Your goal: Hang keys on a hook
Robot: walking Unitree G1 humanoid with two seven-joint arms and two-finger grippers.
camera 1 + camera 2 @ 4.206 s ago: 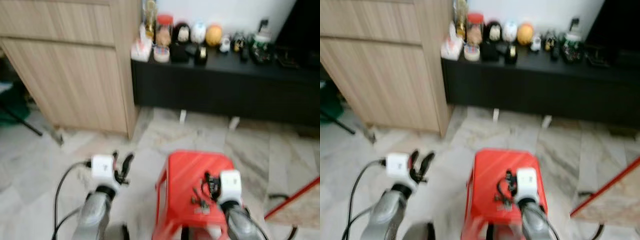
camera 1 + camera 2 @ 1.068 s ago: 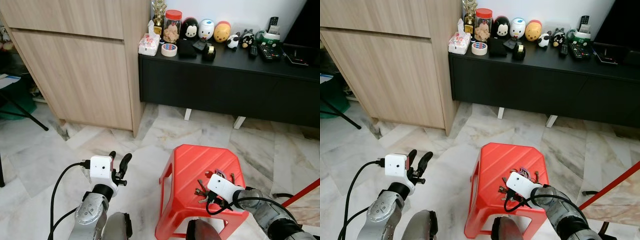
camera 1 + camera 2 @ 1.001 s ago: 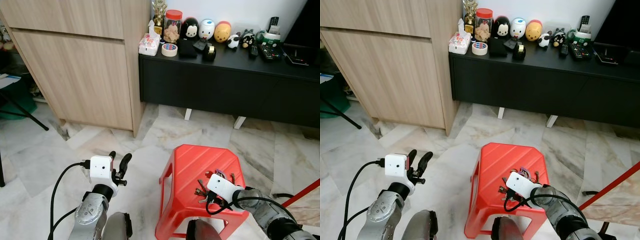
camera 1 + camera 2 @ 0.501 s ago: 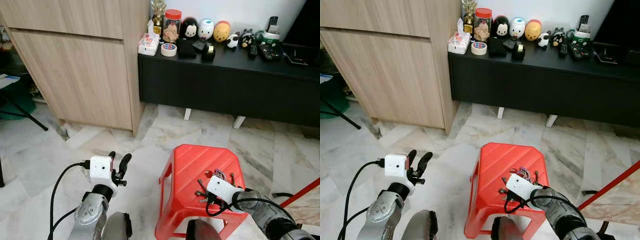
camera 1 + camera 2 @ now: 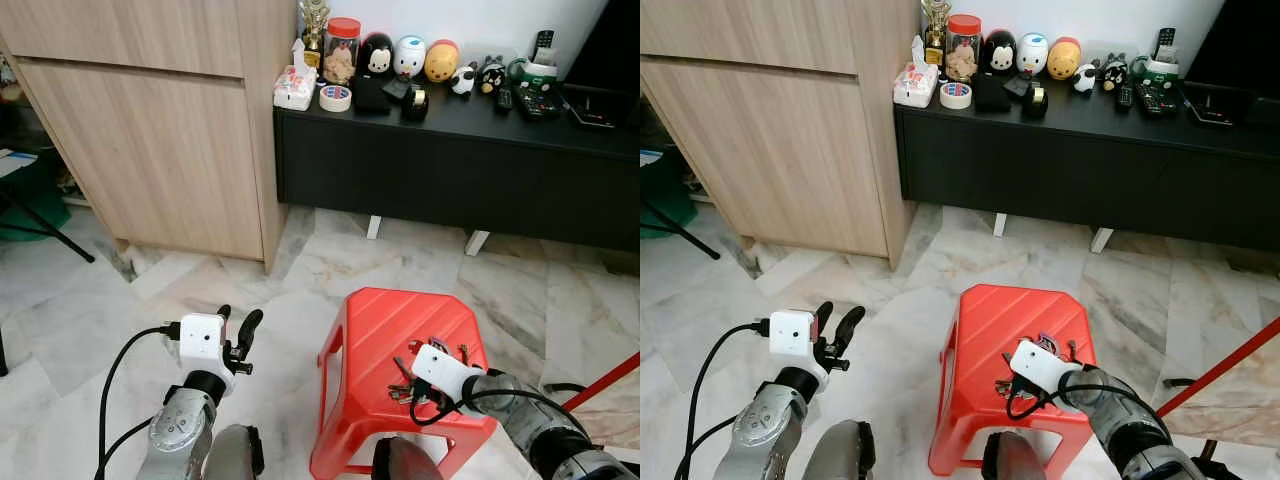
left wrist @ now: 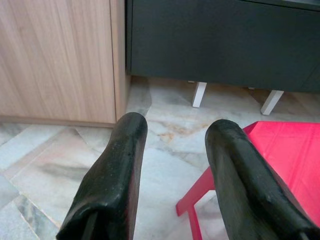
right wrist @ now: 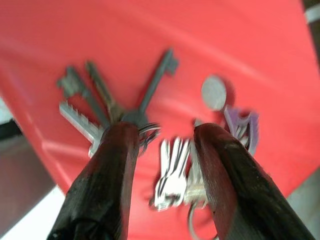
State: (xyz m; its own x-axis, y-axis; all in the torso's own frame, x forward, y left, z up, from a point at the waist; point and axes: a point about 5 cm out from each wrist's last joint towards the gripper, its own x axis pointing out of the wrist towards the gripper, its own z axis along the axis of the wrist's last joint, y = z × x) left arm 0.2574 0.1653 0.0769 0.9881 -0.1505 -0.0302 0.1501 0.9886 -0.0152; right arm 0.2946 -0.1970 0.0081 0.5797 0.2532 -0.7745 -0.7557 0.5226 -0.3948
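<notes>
Keys lie bunched on the red stool. Right end effector sits low over them, fingers spread either side, not clenched. Left end effector hovers released over marble floor.

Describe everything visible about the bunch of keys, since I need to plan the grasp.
The bunch of metal keys lies flat on the red plastic stool, near its front edge. Several dark and silvery keys fan out from rings, alongside a round silvery tag and a purple fob. The right end effector straddles the rings, its black fingers open on either side, not yet closed.
</notes>
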